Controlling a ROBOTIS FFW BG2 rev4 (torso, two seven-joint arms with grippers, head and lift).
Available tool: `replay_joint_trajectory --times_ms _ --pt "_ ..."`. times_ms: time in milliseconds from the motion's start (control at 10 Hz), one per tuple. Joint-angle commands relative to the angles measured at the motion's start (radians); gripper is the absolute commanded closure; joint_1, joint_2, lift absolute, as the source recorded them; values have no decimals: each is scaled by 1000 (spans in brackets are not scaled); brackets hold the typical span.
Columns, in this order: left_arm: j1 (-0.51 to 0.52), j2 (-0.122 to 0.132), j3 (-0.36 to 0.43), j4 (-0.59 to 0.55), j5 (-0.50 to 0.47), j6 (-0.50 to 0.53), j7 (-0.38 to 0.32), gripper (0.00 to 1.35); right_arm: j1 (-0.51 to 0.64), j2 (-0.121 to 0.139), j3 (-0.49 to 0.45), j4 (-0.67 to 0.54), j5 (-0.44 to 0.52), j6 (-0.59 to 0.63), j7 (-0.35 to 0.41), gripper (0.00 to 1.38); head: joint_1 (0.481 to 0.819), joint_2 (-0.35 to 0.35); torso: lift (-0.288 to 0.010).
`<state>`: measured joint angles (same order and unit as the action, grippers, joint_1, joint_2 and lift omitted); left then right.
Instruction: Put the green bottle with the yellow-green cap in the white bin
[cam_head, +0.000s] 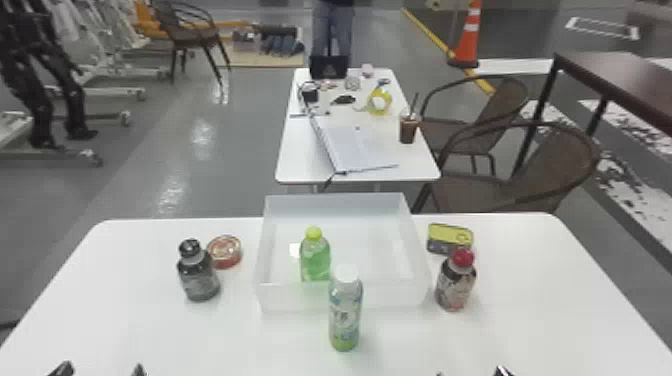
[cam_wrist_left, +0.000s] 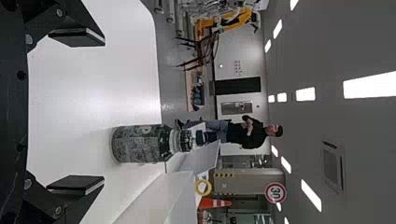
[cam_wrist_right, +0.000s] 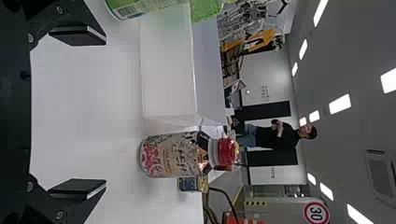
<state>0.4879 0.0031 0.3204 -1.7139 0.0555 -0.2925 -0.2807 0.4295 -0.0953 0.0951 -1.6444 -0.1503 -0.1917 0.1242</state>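
The green bottle with the yellow-green cap (cam_head: 315, 257) is standing upright inside the white bin (cam_head: 342, 297), in its left half. The left gripper (cam_head: 100, 371) is occupying the near left edge of the table (cam_head: 125, 325); its two fingers are standing apart, released, with nothing between the pads. The right gripper (cam_head: 471, 373) is occupying the near right edge, likewise released and grasping nothing.

A white-capped bottle (cam_head: 345, 312) is standing upright on the table, in front of the bin. To the left of the bin, a black-capped bottle (cam_head: 198, 275) is standing near a round red can (cam_head: 225, 252). To the right, a red-capped bottle (cam_head: 455, 282) is standing just in front of a yellow-topped rectangular tin (cam_head: 449, 235).
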Motion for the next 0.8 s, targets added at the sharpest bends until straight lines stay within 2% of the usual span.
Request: replay_joint_trajectory --times_ms 0,700 --pt "0 -6 -6 2 7 1 0 243 0 0 0 0 0 0 0 208 549 0 -100" --pt "1 -6 -12 5 15 4 5 243 6 -1 0 -14 17 0 -3 208 549 0 -100"
